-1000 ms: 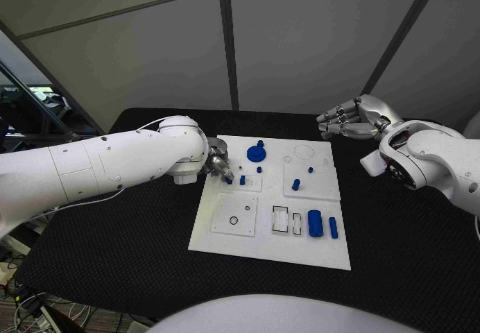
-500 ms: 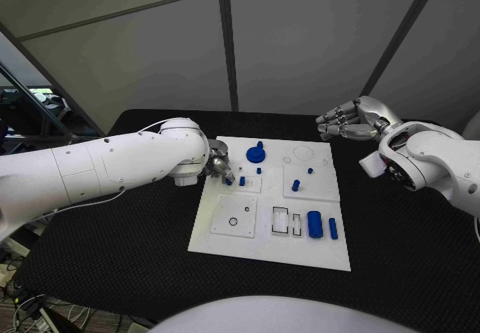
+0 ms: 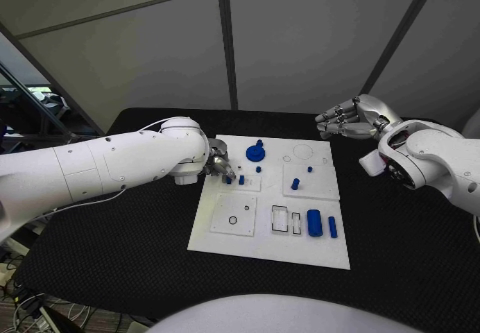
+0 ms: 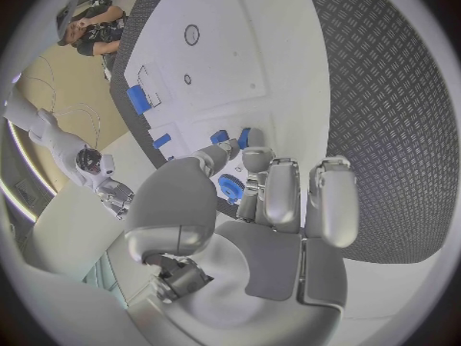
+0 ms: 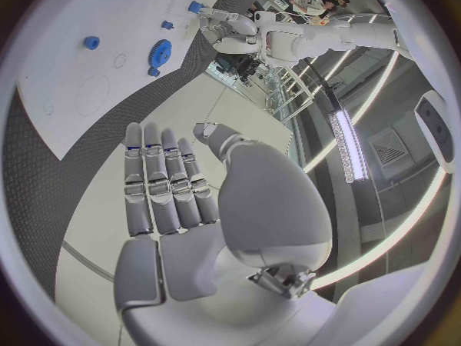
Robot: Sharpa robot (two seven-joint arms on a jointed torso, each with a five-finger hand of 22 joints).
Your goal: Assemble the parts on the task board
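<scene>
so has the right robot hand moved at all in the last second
No. The right robot hand hovers beyond the far right corner of the task board, at the same spot against the board's edge as before, holding nothing.

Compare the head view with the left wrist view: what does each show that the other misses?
Only the head view clearly shows the right hand held open above the table's far edge, off the task board. Only the left wrist view shows the left hand from behind, its fingers slightly open near two blue pegs. Both show the board, the big blue cylinder and the oblong slots.
</scene>
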